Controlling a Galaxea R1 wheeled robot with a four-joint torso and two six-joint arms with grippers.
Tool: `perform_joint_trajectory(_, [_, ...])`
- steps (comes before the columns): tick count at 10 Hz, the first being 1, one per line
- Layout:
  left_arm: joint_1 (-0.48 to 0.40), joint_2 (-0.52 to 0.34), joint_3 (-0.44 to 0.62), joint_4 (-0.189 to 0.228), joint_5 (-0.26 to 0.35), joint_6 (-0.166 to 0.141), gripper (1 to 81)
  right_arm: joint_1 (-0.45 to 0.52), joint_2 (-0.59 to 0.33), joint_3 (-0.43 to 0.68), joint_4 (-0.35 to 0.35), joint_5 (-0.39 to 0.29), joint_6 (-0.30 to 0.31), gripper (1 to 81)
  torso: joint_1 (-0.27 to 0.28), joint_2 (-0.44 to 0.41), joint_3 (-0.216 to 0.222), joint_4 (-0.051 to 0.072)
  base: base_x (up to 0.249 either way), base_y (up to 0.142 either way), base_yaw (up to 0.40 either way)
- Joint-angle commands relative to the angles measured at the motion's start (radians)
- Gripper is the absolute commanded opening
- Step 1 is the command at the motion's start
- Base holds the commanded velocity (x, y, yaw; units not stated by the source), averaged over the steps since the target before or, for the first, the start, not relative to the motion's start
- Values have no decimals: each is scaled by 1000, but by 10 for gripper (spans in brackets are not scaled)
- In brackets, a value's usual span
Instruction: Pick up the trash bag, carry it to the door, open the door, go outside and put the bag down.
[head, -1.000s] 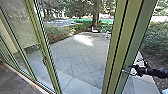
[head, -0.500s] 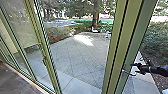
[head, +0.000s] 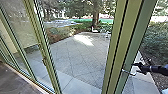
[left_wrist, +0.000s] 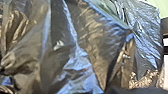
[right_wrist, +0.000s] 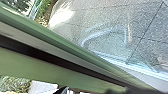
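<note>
Your right pincer (head: 137, 68) has drawn back slightly from the bent, silvery handle (head: 129, 72) on the green-framed glass door (head: 122, 42). Its jaws look spread beside the handle; you can't confirm contact. That suggests you're still working on the door, with the set-down outside yet to do. The shiny black plastic trash bag (left_wrist: 77, 60) is close in front of your left wrist camera, near the left pincer; whether that one pinches it, you cannot tell.
</note>
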Motion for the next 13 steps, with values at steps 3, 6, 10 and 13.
perform_joint_trajectory(3, [-10, -5, 6, 4, 80, 6, 10, 170, -49, -41, -48, -26, 17, 811, 0, 0, 0, -63, 0, 0, 0])
perform_joint_trajectory(6, [-10, -2, 6, 4, 80, 5, 10, 206, -52, -38, -85, -66, 12, 811, 0, 0, 0, -62, 0, 0, 0])
perform_joint_trajectory(10, [-10, -2, 6, 2, 79, 5, 10, 287, -52, -52, -86, -135, -68, 811, 0, 0, 0, -62, 0, 0, 0])
perform_joint_trajectory(13, [-11, 2, 8, 2, 74, 5, 10, 357, -48, -49, -86, -199, -109, 811, 0, 0, 0, -62, 0, 0, 0])
